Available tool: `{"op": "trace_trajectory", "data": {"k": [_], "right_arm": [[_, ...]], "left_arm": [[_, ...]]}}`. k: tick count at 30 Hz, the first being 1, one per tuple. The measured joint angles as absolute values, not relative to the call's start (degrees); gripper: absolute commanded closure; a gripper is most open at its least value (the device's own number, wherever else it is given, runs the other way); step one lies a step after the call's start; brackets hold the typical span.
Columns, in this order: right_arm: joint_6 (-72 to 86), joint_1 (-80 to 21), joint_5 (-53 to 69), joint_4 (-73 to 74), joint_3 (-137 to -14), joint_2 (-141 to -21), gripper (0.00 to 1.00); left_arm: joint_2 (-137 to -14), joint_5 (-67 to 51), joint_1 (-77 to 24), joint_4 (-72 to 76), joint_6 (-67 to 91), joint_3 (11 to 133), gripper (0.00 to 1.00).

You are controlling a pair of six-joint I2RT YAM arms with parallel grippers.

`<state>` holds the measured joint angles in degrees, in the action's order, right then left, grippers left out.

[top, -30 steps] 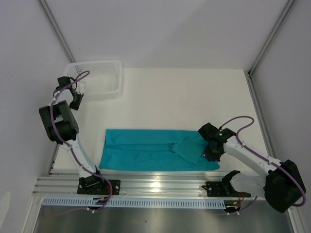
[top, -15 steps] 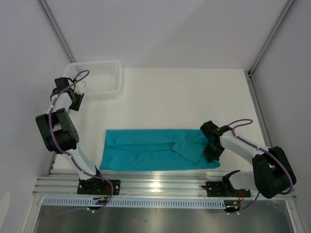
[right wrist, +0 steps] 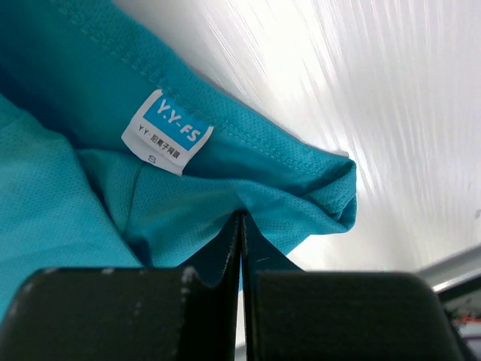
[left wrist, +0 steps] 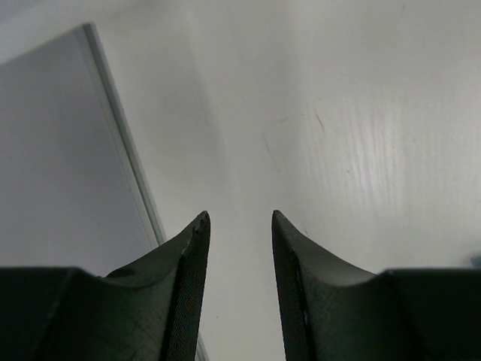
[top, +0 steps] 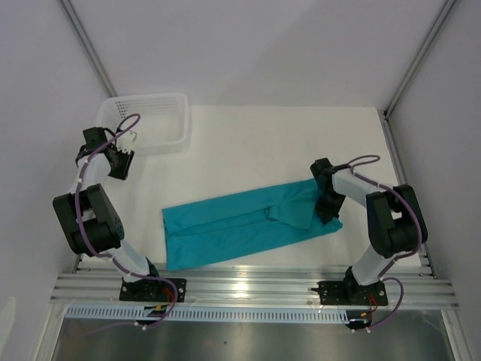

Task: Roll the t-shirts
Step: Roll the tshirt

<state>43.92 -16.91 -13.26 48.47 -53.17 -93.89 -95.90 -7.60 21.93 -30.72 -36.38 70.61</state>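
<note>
Shifted since a second ago: the t-shirt (top: 240,226), formerly square to the near edge, now lies on a diagonal across the bench (top: 263,143), its right end drawn away from the arm bases while its left end has kept roughly its place; the right arm has folded back with it. Item, right pincer (right wrist: 240,219): fingers pressed fully together, a fold of teal cloth nipped at the tips at the neck end, the white label (right wrist: 167,131) lying just beside the grip. Item, left pincer (left wrist: 239,218): a narrow gap between the fingers, nothing in it, held over bare bench at the far left, near the white mesh basket (top: 161,124) and well apart from the garment. Condition of garment: folded lengthwise into a long strip, flat, not yet rolled. Step in hand, by judgement: turning the strip before rolling. Handling note: the pull should stay low and even so the folded sleeves do not spill open; one corner alone drags the strip askew, so the left pincer would best come over to the other end, and the roll should start only once the edges lie parallel
</note>
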Motion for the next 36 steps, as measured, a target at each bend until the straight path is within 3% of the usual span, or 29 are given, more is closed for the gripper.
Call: {"op": "trace_trajectory", "data": {"k": [20,28,36], "right_arm": [[29.9,-13.1,-16.3,45.4,-104.3,-130.1,1.0],[28.4,-12.9,-13.8,47.0,-126.2,-142.9,1.0],[27.4,-12.1,-9.8,46.2,-135.0,-147.9,1.0]], "left_arm": [[-74.5,-13.8,10.5,-37.4,-36.4,51.0,0.56],[-73.9,-13.2,0.8,-38.8,-36.4,48.6,0.56],[-76.3,-13.1,-5.4,-38.8,-35.8,48.6,0.56]]}}
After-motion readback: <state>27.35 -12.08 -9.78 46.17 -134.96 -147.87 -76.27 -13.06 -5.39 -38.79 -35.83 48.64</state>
